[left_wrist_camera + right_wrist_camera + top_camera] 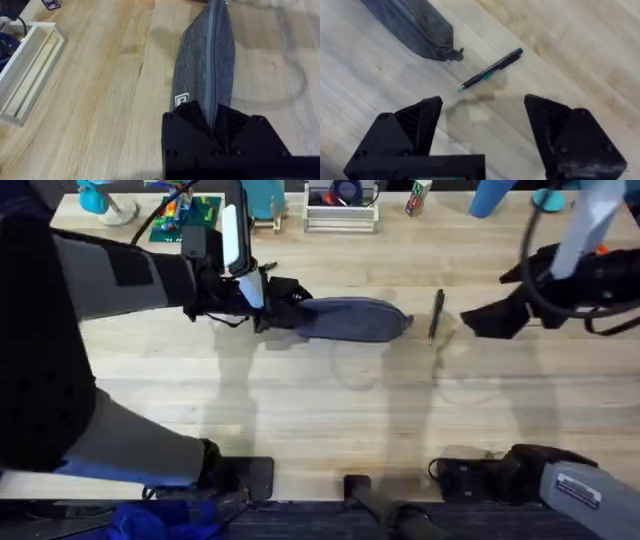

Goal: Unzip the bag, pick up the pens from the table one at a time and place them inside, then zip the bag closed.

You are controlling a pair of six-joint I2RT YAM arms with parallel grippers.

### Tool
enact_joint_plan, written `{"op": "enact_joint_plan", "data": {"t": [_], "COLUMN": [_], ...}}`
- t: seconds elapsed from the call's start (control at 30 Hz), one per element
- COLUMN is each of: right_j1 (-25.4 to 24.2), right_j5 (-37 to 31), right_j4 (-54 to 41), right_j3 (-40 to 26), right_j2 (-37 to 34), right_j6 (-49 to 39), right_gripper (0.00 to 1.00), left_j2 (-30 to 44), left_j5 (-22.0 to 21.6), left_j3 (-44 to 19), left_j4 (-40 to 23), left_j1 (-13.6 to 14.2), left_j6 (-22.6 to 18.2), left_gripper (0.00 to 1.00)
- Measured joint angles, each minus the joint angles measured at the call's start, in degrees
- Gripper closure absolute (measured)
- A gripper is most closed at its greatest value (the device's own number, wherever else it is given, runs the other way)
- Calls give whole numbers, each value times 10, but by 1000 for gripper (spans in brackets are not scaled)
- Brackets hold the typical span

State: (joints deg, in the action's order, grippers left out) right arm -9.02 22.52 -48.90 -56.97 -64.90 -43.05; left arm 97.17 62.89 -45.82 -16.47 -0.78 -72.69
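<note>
My left gripper [215,127] is clamped on one end of the bag [352,318], which lies mid-table with its zipper looking closed. My right gripper [482,125] hangs spread wide and empty above the dark pen [491,69] just beside the bag's other end, so packing isn't finished

White wooden tray [27,75], green board [190,215], wire rack [341,218]

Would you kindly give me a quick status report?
Left gripper shut on bag. Right gripper open, above pen. Pen lies beside bag. Nothing between.
</note>
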Motion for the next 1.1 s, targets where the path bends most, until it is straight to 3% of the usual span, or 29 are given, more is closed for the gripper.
{"op": "enact_joint_plan", "data": {"t": [0.2,0.47,0.87,1.1], "right_j1": [-57,-63,-63,-63], "right_j5": [100,195,285,306], "right_j4": [0,2,5,5], "right_j3": [0,-3,-3,-3], "right_j2": [-1,-87,-220,-250], "right_j6": [-104,-236,-389,-429], "right_gripper": [7,7,6,6], "left_j2": [0,0,0,0], "left_j5": [0,0,0,0], "left_j3": [0,0,0,0], "left_j4": [0,0,-1,-3], "left_j1": [0,0,0,0], "left_j6": [0,0,0,0], "left_gripper": [959,959,959,959]}}
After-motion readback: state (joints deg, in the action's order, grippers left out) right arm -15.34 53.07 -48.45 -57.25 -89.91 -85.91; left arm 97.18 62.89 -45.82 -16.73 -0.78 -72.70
